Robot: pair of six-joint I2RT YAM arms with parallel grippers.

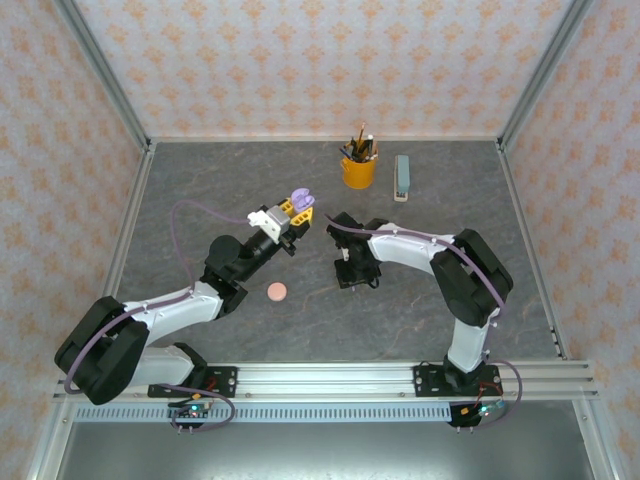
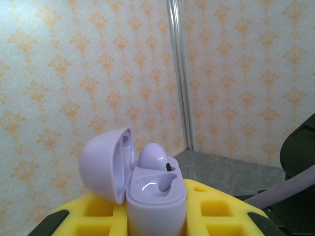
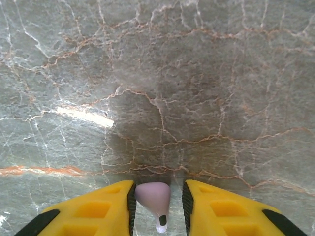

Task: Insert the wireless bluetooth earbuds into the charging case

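My left gripper (image 1: 297, 212) is raised above the table and shut on the lilac charging case (image 2: 156, 196). The case stands upright between the yellow fingers (image 2: 83, 216), its lid (image 2: 106, 164) swung open to the left. One lilac earbud (image 2: 155, 157) sits in the far socket and the near socket is empty. My right gripper (image 1: 355, 272) points straight down at the table. A second lilac earbud (image 3: 153, 196) lies between its fingers, stem toward the camera. It rests against the left pad, with a gap to the right pad, so the jaws stand open around it.
A round pink case (image 1: 277, 291) lies shut on the grey marble table (image 1: 200, 190), in front of the left arm. At the back stand a yellow cup of pens (image 1: 358, 168) and a grey-green stapler (image 1: 402, 177). Patterned walls enclose the table.
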